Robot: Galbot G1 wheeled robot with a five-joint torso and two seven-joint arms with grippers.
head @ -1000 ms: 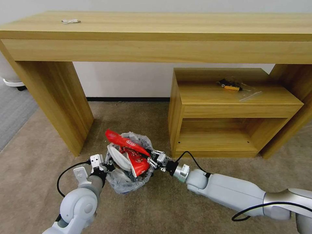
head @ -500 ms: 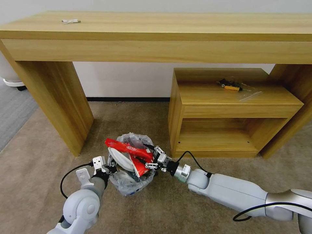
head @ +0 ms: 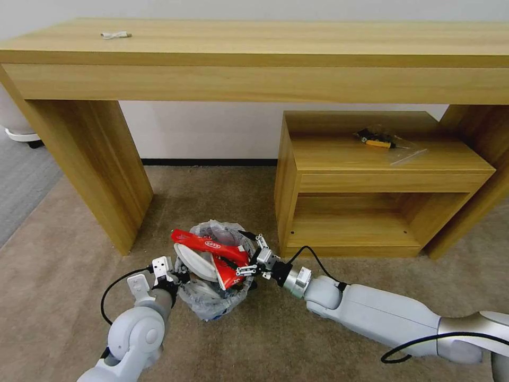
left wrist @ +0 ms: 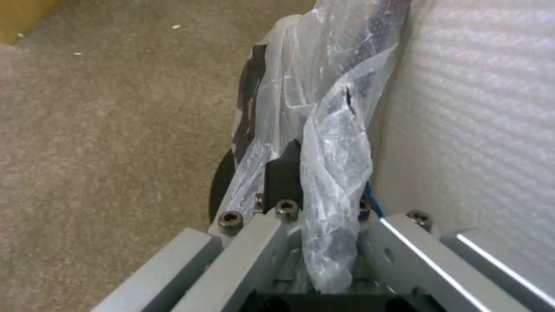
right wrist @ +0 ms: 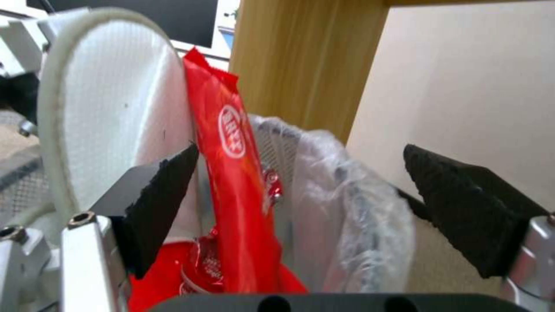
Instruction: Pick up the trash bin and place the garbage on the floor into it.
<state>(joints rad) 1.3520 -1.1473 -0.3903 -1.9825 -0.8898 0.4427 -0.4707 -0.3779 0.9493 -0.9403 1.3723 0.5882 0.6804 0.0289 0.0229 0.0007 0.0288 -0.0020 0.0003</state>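
the trash bin (head: 212, 289) is seen on the floor (head: 63, 276), a beige carpet, in front of the gap between the left leg of the long wooden desk (head: 254, 53) and the low wooden shelf unit (head: 371, 180). its rim is covered by a crinkly clear plastic bag (left wrist: 324, 143). the bin is gripped at its left rim by the left gripper (head: 170, 273); in the left wrist view the fingers are closed on the rim and the bag, with a black pad (left wrist: 283, 173) pressed against the plastic. the bin is filled above the rim with garbage: a white slipper (head: 197, 261) stands on edge inside, and a long red wrapper (head: 209, 245) lies across the top, with more red packaging (head: 229, 273) below it. the right gripper (head: 253, 257) is held at the right rim of the bin, just beside the red wrapper. in the right wrist view its jaws are spread wide, with one black pad (right wrist: 159, 203) close to the wrapper (right wrist: 237, 195) and the slipper (right wrist: 110, 117), and the other pad (right wrist: 462, 212) well apart on the far side; nothing is clamped between them. a small white item (head: 115, 35) lies near the left end of the desk top, and a small yellow-and-black item (head: 375, 139) in a clear bag rests on the top of the shelf unit, near its middle.
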